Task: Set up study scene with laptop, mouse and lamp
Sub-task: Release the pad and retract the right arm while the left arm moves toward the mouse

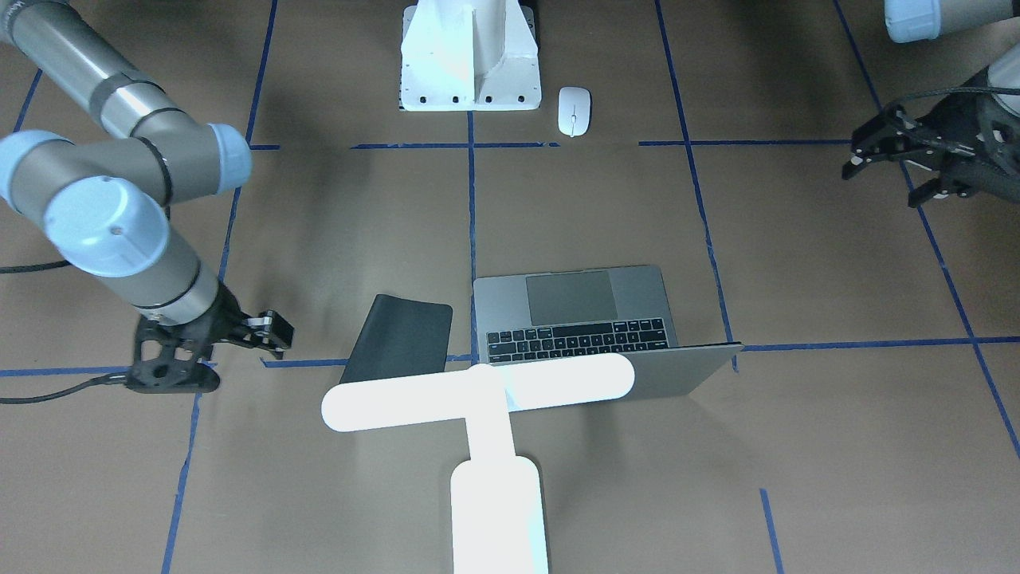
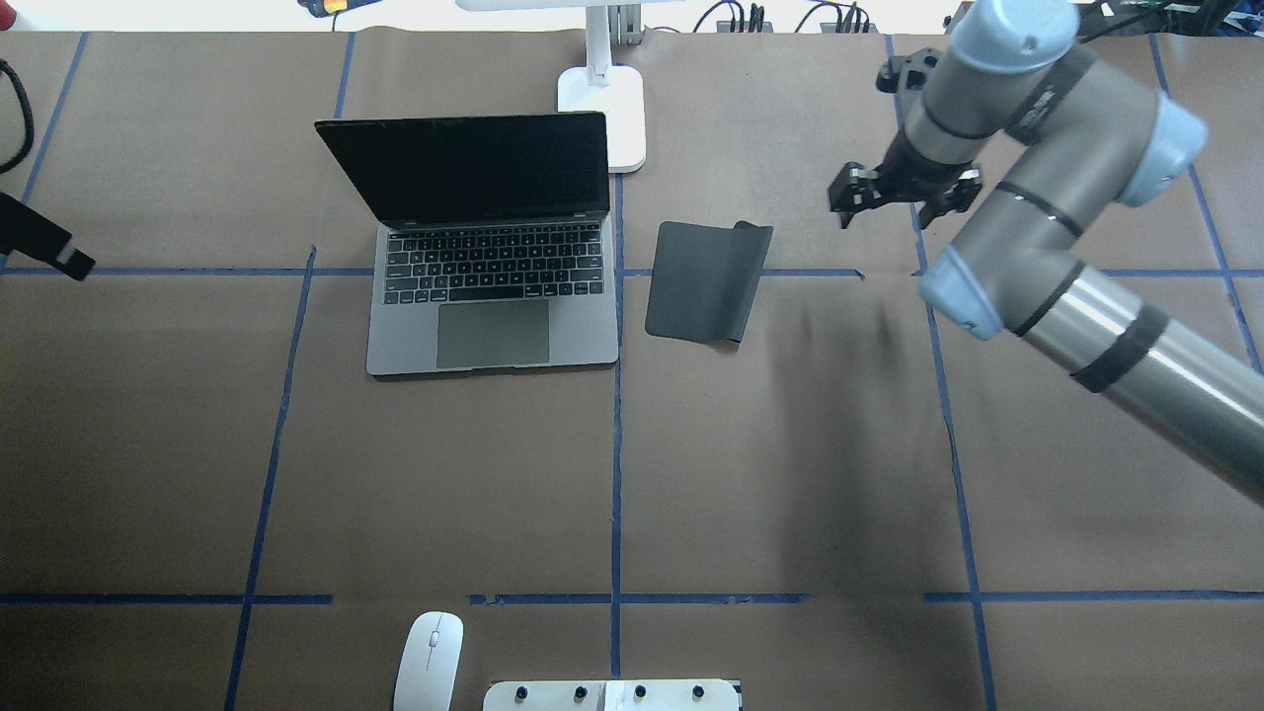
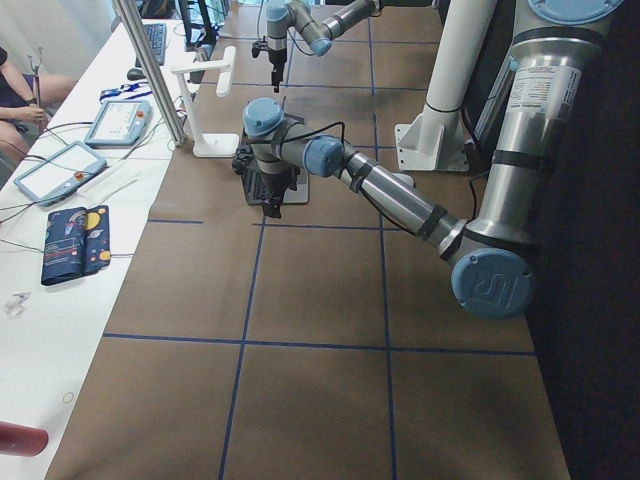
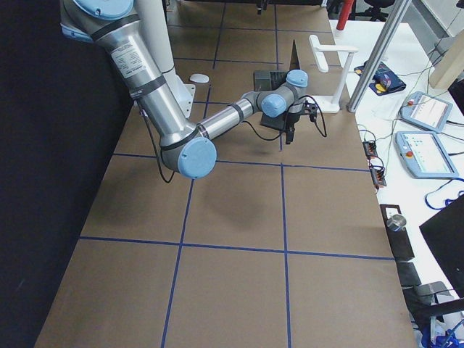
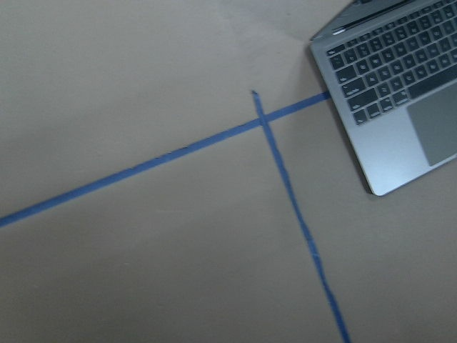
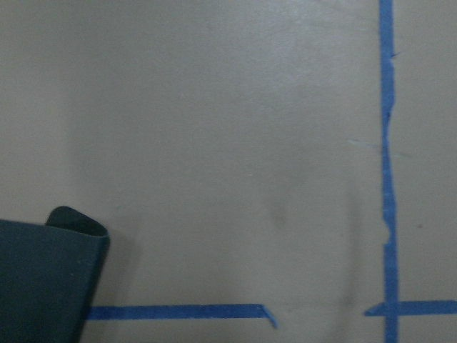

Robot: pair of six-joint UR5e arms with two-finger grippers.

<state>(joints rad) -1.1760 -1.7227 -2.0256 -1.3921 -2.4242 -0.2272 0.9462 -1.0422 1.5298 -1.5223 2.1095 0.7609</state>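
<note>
The grey laptop stands open at the table's far middle, its keys facing the robot; it also shows in the front view and the left wrist view. The glowing white lamp stands just behind it, base at the far edge. The white mouse lies near the robot's base, also seen in the front view. My right gripper hangs open and empty to the right of the black mat. My left gripper is open and empty, far left of the laptop.
The black mat lies right of the laptop, with its far right corner curled up. The white bolted pedestal stands at the robot's side next to the mouse. Blue tape lines cross the brown table.
</note>
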